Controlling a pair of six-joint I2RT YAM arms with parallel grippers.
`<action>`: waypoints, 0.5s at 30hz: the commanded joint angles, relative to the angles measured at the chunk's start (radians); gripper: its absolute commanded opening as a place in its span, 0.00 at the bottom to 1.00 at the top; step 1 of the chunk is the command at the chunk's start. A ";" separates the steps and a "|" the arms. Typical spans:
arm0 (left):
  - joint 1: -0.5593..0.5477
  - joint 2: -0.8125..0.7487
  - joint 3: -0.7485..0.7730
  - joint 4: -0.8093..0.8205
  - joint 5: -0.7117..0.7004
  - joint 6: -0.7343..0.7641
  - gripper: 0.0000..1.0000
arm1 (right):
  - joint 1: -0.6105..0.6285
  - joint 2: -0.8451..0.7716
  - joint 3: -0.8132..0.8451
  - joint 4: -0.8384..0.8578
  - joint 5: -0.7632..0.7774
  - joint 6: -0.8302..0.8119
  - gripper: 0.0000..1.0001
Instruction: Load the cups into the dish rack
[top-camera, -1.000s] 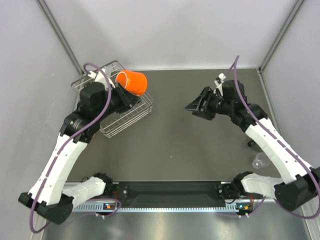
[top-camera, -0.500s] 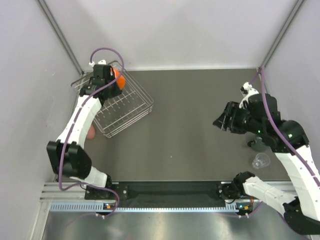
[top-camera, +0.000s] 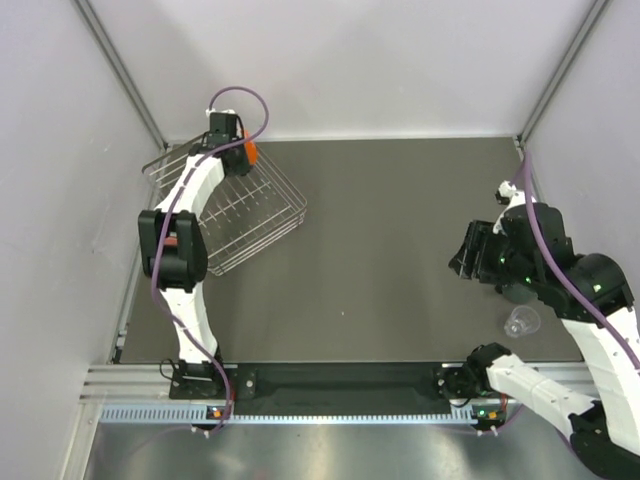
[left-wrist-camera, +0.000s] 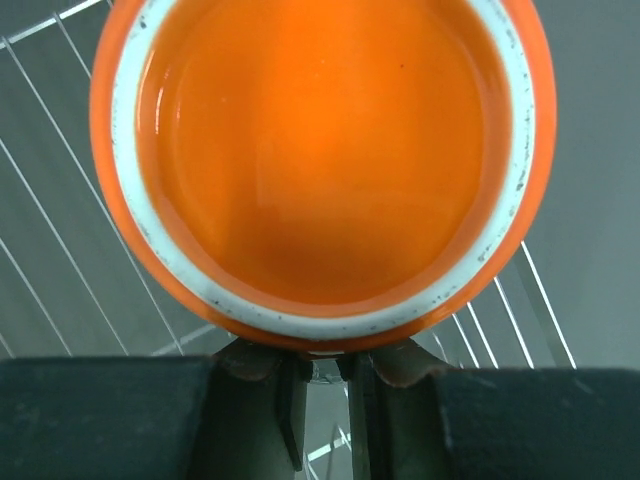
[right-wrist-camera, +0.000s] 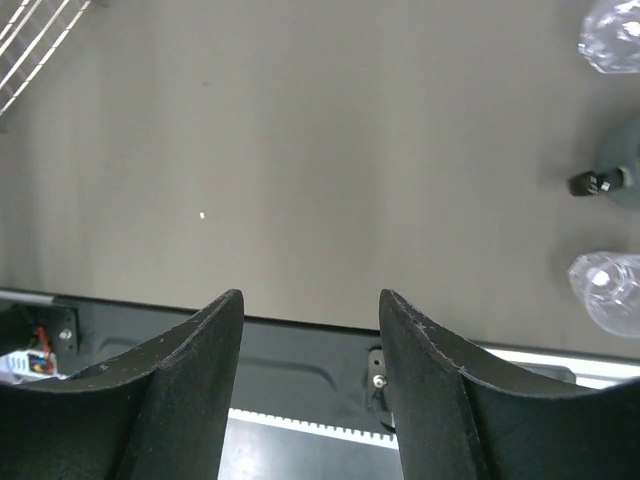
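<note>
Over the dish rack, left tool clamps the orange mug.

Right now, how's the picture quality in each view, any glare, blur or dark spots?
Top external: even light, soft shadows, the clear tumbler barely shows against the table. Left wrist: the mug fills the frame with a soft sheen inside; rack wires show pale behind it. Right wrist: the fingers are dark and shadowed, two tumblers glint at the right edge.
</note>
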 joint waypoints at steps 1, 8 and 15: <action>0.011 0.021 0.102 0.091 -0.063 0.026 0.00 | -0.001 -0.028 0.045 -0.066 0.085 0.004 0.57; 0.030 0.086 0.155 0.080 -0.075 -0.005 0.00 | -0.004 -0.025 0.058 -0.089 0.130 0.027 0.57; 0.048 0.163 0.239 0.030 -0.112 -0.016 0.00 | -0.003 -0.047 0.043 -0.106 0.147 0.074 0.57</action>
